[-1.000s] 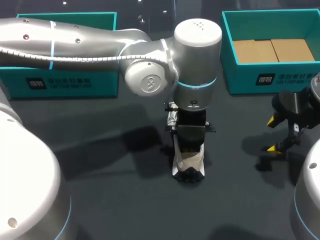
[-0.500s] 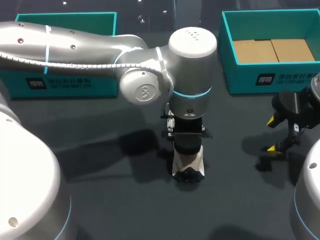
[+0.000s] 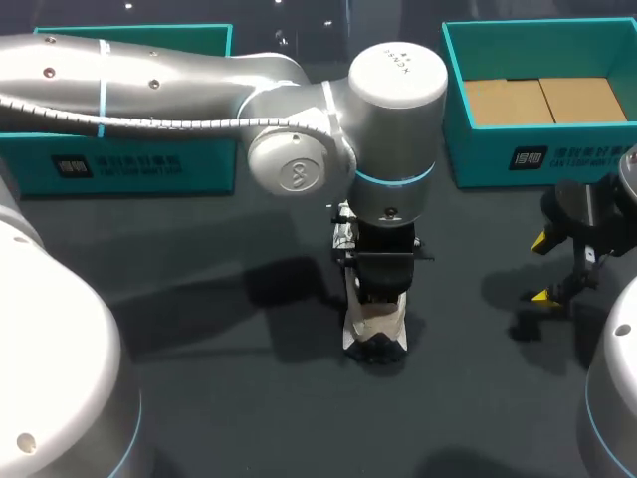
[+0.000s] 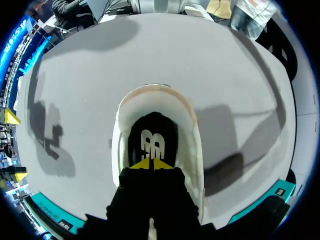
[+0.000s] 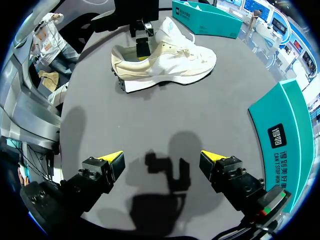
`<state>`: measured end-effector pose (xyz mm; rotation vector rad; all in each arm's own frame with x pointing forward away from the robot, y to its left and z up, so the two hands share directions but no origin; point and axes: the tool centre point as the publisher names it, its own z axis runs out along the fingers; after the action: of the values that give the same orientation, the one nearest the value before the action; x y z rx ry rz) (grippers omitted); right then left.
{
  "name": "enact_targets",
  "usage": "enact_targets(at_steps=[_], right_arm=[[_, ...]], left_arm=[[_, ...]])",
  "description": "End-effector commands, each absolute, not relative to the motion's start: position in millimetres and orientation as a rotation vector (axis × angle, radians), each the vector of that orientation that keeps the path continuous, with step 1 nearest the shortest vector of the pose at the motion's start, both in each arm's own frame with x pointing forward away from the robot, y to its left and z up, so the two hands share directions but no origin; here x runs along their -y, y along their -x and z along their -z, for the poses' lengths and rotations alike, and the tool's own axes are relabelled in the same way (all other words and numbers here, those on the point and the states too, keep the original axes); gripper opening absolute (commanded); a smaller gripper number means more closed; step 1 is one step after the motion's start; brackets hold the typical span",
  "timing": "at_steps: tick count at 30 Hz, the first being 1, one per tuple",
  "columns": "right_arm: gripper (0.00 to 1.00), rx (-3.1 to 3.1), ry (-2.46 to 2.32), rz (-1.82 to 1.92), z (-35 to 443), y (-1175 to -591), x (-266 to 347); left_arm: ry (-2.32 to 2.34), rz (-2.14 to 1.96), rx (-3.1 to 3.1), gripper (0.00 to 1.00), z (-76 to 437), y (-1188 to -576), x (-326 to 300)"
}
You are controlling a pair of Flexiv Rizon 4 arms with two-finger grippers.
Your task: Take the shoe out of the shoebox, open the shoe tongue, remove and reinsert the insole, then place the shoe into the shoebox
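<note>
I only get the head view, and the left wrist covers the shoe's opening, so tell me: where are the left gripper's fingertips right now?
Observer: In the left wrist view, the left gripper has its yellow tips together, down inside the opening of the shoe.
Operator: Is the insole out of the shoe?
Observer: No. The dark insole lies flat inside the shoe, just ahead of the tips. I cannot tell whether they pinch its edge.
</note>
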<state>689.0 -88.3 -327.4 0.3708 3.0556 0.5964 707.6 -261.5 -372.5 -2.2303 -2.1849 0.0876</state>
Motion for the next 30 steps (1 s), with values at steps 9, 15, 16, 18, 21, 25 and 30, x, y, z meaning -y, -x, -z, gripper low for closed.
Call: enact_targets(at_steps=[9, 15, 16, 18, 21, 25, 30], right_arm=[[1.00, -3.053, -0.371, -0.593, 327, -687, 88], [1.00, -3.053, -0.371, -0.593, 327, -687, 88], [1.00, -3.053, -0.371, -0.593, 327, -687, 88], [1.00, -3.053, -0.371, -0.593, 327, -687, 88], [1.00, -3.053, -0.371, -0.593, 327, -687, 88], [1.00, -3.053, -0.371, -0.593, 327, -687, 88], [1.00, -3.053, -0.371, -0.593, 327, -687, 88]], left_arm=[[2.259, 0.013, 2.248, 0.00, 345, -715, 242], [2.256, 0.027, 2.238, 0.20, 348, -723, 245], [2.257, 0.033, 2.231, 0.22, 349, -724, 246], [2.258, 0.040, 2.223, 0.29, 350, -725, 248], [2.259, 0.043, 2.217, 0.33, 351, -728, 251], [2.254, 0.042, 2.217, 0.34, 352, -730, 253], [2.252, 0.040, 2.219, 0.41, 352, -731, 253]])
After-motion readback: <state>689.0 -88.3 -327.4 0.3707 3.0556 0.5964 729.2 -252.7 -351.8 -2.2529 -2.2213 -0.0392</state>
